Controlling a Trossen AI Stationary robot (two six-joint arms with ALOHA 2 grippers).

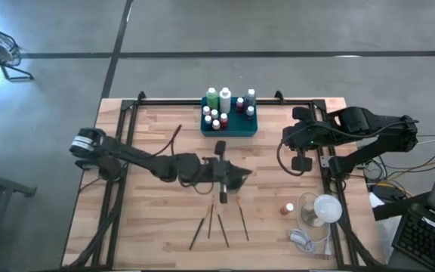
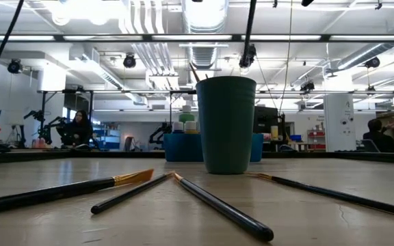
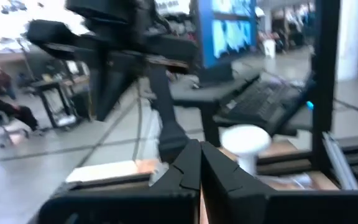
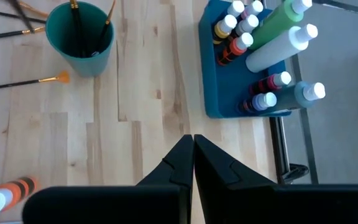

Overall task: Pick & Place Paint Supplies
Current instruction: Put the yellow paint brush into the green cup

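Note:
A teal tray at the table's far middle holds several white-capped paint bottles. A dark green cup stands mid-table with two paintbrushes upright in it. Several more brushes lie flat on the wood nearer the front edge. One small orange bottle stands upright at the near right. My left gripper is shut, held level above the cup area and pointing toward the table's right. My right gripper is shut and hovers over bare wood right of the tray.
A white round object with clear plastic and a cable sits at the near right corner. A thin dark cord lies at the far left. A dark frame rail runs beside the tray. Bare wood shows between the cup and the tray.

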